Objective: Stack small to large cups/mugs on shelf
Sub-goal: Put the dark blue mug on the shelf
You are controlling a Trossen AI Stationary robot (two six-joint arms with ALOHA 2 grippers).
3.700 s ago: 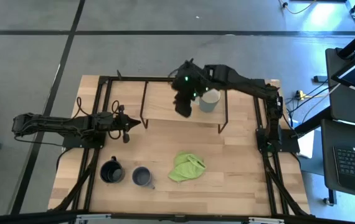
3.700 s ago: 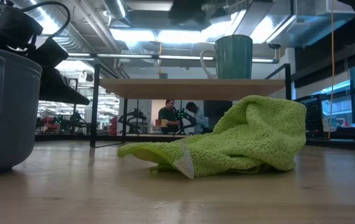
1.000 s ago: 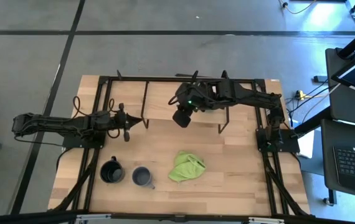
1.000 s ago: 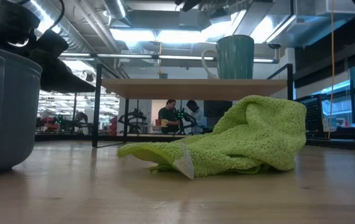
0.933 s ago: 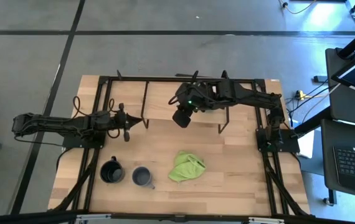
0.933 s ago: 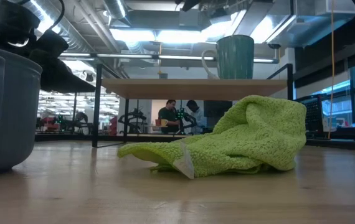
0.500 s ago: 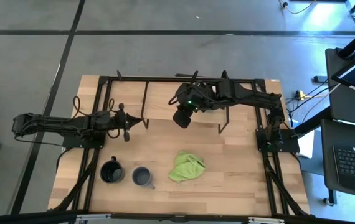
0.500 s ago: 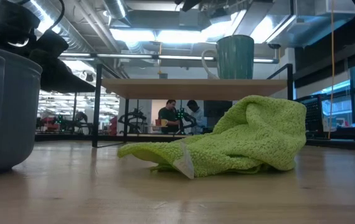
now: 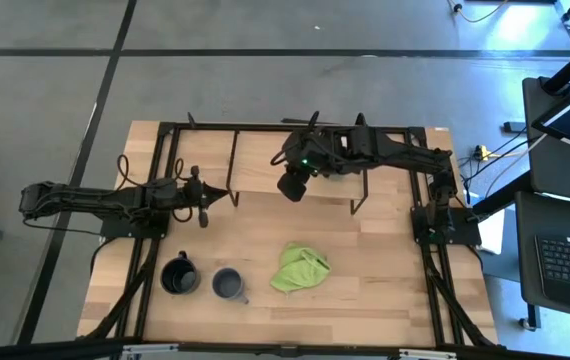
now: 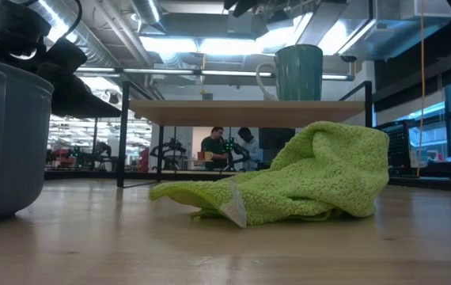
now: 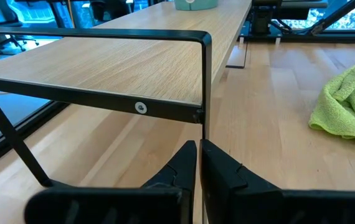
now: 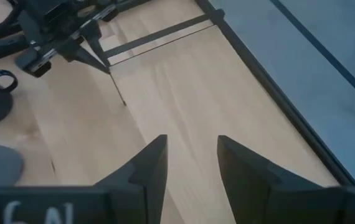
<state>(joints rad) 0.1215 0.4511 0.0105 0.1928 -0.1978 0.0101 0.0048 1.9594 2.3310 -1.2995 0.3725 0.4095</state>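
1. Mugs first: the larger teal-green handled mug [image 10: 297,72] stands upright on the low light-wood shelf with thin black rod legs [image 9: 265,172], near its right end; in the high view the right arm hides it.
2. On the big light-wood tabletop [image 9: 365,300], near the front edge, the mid-sized black handled mug [image 9: 179,275] and the small grey-blue handled mug [image 9: 228,285] stand side by side, mouths up, just apart, with the lime-green crumpled cloth [image 9: 299,268] to their right.
3. Handling, as a judgement: all three look like rigid glazed ceramic, fairly heavy for their size, slick and breakable if knocked. A pinch over the rim wall, one finger inside, looks surest; the handle is the alternative.
4. Each mug's long axis is vertical. The black mug's handle points toward the shelf, the grey-blue one's toward the front right. The teal-green mug's handle shows on its left in the low view.
5. The right gripper [image 9: 290,187] hovers over the shelf's front edge, its fingers [image 12: 149,165] spread apart and empty.
6. The left gripper [image 9: 208,198] waits at the shelf's left front corner, its fingers [image 11: 187,163] closed on the shelf's thin black leg.
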